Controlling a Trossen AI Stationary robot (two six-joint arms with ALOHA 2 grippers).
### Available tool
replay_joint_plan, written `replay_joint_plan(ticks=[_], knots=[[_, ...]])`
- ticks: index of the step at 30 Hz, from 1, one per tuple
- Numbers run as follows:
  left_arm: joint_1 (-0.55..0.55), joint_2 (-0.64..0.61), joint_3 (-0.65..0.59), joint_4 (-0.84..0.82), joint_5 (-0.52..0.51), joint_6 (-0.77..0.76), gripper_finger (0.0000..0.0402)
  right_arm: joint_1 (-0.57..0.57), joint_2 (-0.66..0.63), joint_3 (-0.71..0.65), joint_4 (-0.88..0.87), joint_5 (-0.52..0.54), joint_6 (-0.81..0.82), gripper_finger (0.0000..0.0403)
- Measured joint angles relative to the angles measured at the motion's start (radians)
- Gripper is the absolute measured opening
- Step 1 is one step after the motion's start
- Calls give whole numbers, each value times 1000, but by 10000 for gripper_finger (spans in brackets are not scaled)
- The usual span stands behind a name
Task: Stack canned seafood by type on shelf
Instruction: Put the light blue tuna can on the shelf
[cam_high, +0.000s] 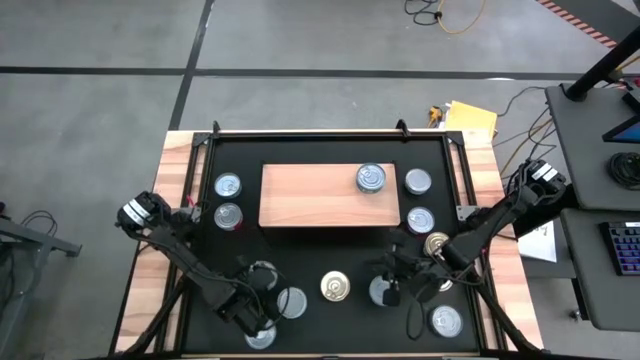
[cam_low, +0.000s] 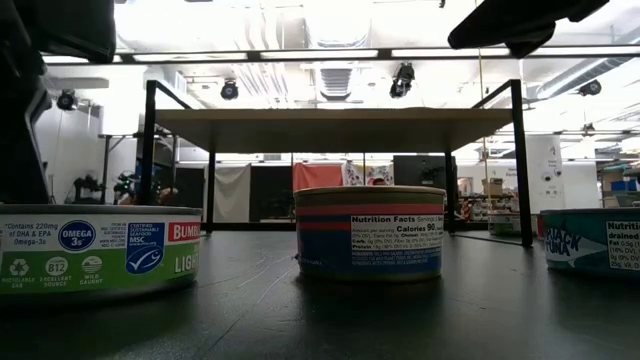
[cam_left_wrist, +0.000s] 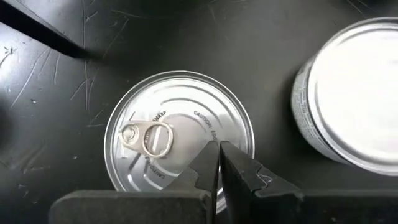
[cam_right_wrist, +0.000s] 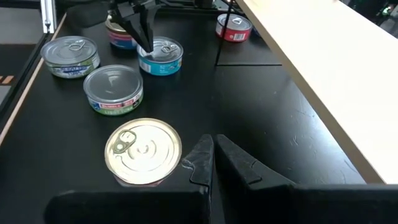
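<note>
right claw (cam_right_wrist: 213, 163) closed | beside gold-lid tin (cam_right_wrist: 143, 150) | shelf (cam_right_wrist: 323, 74) alongside

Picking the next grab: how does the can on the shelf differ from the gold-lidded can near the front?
The can on the shelf has a silver lid; the gold-lidded can has a gold one. The first sits on the shelf, the second on the black mat. Both stand upright, pull-tabs up, untouched.

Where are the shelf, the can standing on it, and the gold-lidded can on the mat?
shelf (cam_high: 310, 198): high view, bare wood left of centre.
can on the shelf (cam_high: 371, 178): high view, middle of its silver lid.
gold-lidded can (cam_high: 335, 288): high view, centre of its lid.
</note>
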Motion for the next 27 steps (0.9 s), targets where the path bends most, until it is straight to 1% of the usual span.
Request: replay_joint_plan(ticks=[6,13,16,20,24,27], knots=[[-10,1,-18,21,-4,21,0,-4,0,-4,0,0,1,9],[-42,1,-42,27,-38,18,0,-6,21,-6,5,1,4,9],[-51,0,-37,17,-75,15,0,-6,27,-7,20,0,4,9],[-53,-16,-5,-8,-82,28,0,-6,27,-7,35,0,1,9],[-61,-26,25,-76,-44,55,0,-10,27,-7,89,-22,-30,9],[-66,-45,33,-88,5,135,0,-16,27,-7,119,-53,-59,9]])
